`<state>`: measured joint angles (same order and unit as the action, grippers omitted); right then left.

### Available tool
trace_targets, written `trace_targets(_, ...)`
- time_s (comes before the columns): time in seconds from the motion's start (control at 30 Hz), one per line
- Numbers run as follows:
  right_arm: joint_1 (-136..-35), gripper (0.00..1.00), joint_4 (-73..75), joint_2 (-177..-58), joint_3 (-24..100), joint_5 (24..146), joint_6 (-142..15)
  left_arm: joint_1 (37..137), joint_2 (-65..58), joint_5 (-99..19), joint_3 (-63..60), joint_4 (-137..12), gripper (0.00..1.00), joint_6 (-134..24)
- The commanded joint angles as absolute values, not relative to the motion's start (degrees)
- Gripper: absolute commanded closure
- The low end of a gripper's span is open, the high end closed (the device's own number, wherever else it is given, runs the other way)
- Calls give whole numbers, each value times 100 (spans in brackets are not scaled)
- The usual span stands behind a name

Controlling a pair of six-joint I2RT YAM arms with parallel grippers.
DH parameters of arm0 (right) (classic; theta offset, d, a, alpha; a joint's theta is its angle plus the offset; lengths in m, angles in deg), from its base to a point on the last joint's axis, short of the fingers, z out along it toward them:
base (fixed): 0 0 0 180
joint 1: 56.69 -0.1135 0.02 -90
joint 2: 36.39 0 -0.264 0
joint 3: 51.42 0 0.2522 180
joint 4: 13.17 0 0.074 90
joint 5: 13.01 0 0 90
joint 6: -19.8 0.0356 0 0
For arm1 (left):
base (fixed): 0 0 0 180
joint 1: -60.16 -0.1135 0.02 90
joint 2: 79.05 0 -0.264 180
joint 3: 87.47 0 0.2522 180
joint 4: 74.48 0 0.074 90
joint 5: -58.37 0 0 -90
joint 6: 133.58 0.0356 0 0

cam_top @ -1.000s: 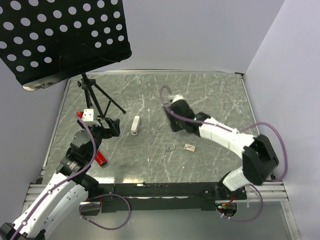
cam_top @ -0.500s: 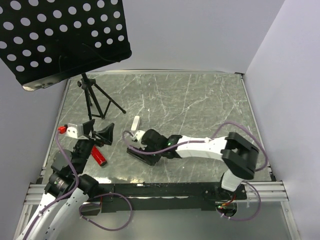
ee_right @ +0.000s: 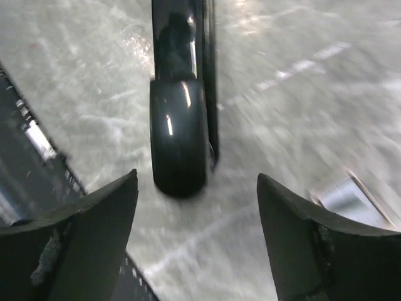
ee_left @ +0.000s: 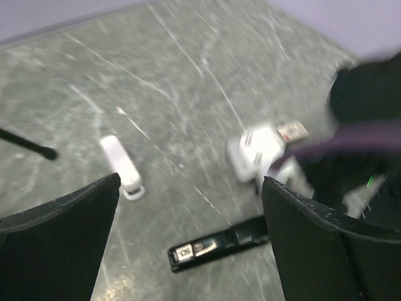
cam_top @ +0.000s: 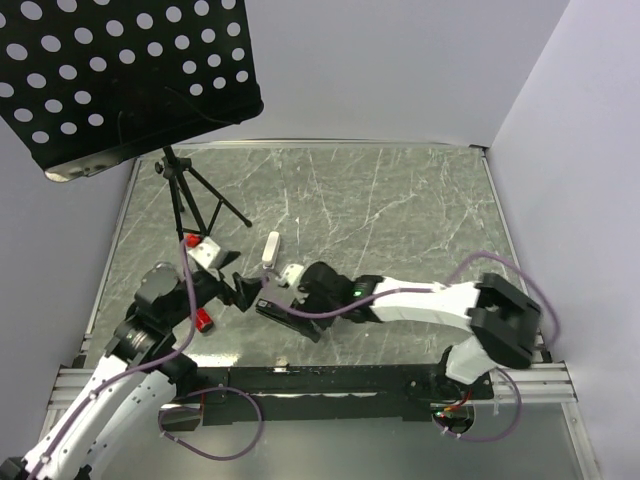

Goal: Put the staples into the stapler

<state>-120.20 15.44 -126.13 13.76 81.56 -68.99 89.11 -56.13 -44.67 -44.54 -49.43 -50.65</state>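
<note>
Bracketing a glossy black stapler (ee_right: 178,138) on the grey worktop (ee_right: 282,94), the right gripper (ee_right: 196,179) has jaws open, the left gripper (ee_left: 191,182) likewise.

Stand (cam_top: 130,80) fills the upper left of frame, tripod (cam_top: 185,200) below it on table (cam_top: 400,200). Upper stapler (cam_top: 270,250) sits centre-left, right of tripod. Lower stapler (cam_top: 289,320) lies just below that, apart from it. Right arm (cam_top: 420,298) stretches from lower right toward it; left arm (cam_top: 120,370) is at lower left.

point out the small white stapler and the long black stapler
small white stapler (ee_left: 119,163), left wrist view, middle of its body
long black stapler (ee_right: 178,141), right wrist view, rounded glossy end
</note>
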Motion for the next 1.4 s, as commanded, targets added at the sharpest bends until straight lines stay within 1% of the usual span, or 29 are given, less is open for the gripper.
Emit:
trace_targets(0.0,-11743,11,1201,-11237,999,7840,-6433,8926,-5164,-5840,-4225,-5132,1,-4422)
trace_targets(0.07,-11489,8,1192,-10848,682,7743,-6152,8925,-4840,-6133,-4146,-5044,1,-3991)
trace_targets(0.23,-10786,7,1026,-9311,-187,7707,-5457,8943,-4022,-6984,-3838,-4631,0,-3322)
trace_targets(0.33,-10547,0,762,-8335,-697,7436,-5131,9109,-3627,-7170,-3715,-4525,1,-3058)
trace_targets(0.37,-10530,0,683,-7915,-803,7244,-5009,9310,-3538,-7110,-3697,-4525,1,-2979)
trace_targets(0.43,-10512,0,656,-7578,-1076,7023,-4755,9609,-3231,-6699,-3609,-4421,0,-2786)
trace_targets(0.47,-10503,0,682,-7316,-1146,6917,-4666,9976,-3125,-6531,-3531,-4298,1,-2567)
trace_targets(0.57,-10468,0,770,-6981,-1296,6714,-4410,10418,-2703,-6301,-3434,-4253,1,-2259)
trace_targets(0.9,-10477,0,744,-6803,-1349,6960,-4366,10885,-1569,-6020,-3126,-4191,1,-1555)
trace_targets(1.0,-10468,0,770,-6812,-1340,6969,-4366,10964,-1252,-5932,-3029,-4191,3,-1431)
trace_targets(1.17,-10468,0,718,-6838,-1393,6934,-4331,11061,-690,-5879,-2792,-3981,13,-1203)
trace_targets(1.37,-10459,0,718,-6944,-1340,6890,-4375,11149,-162,-5730,-2660,-3682,18,-878)
